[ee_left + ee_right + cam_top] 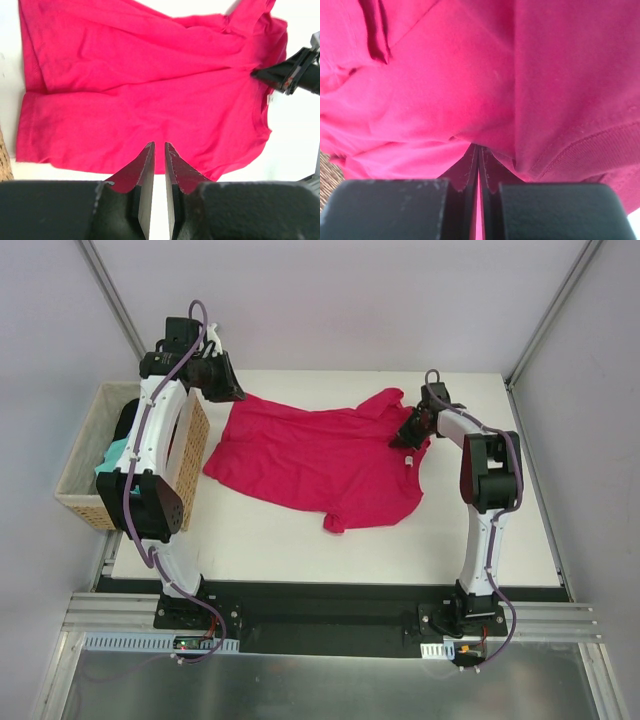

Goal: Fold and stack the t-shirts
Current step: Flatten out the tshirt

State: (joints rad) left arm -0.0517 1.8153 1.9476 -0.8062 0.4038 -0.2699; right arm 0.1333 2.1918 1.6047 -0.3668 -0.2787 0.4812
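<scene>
On the white table lay the red t-shirt, spread out flat near the middle. At its right side, by the neck hole, the right gripper had its jaws shut tight on a pinch of the red cloth. Above the far left corner of the shirt was the left gripper. Its jaws were nearly shut, with just a thin gap, and the tips were well above the shirt's edge. They had no hold of it. Beside the table on the left stood a basket with a green t-shirt and a black t-shirt inside.
</scene>
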